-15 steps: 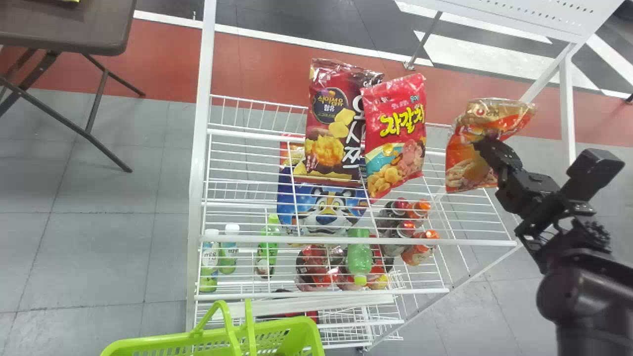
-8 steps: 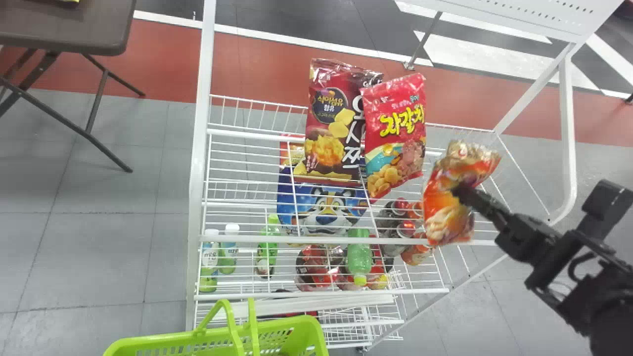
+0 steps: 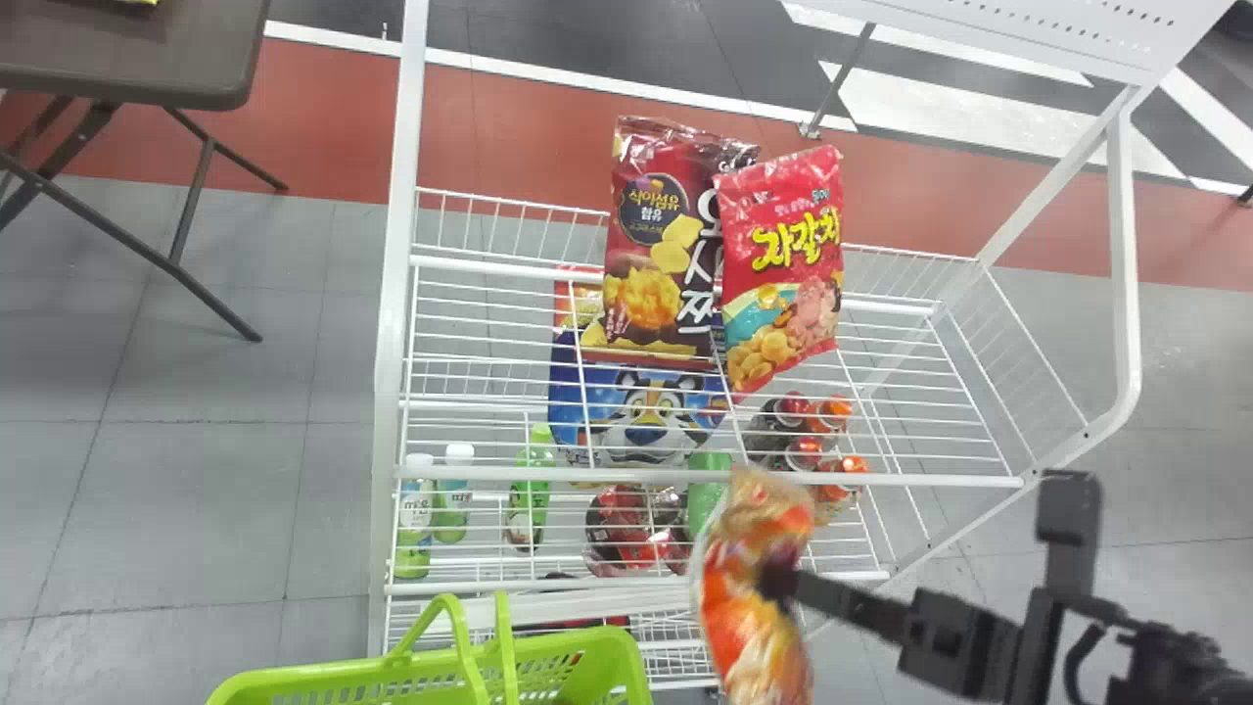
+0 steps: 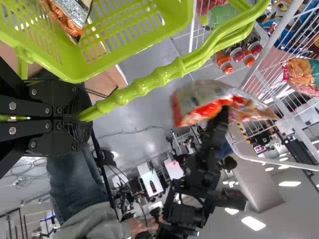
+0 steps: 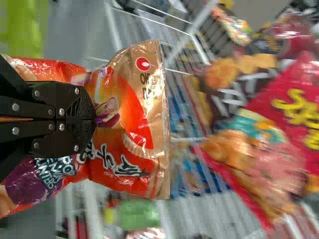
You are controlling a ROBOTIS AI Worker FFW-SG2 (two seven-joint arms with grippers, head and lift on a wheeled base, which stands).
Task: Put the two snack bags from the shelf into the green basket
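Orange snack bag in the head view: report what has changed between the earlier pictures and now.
Held by the right gripper, the orange snack bag has come down and to the robot's left, toward the green basket. It was not let go. The red bag and dark red bag stayed put.

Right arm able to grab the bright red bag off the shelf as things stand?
Probably not: the right gripper is shut on the orange snack bag. Otherwise the way looks free, nothing lying across the front of the bright red bag.
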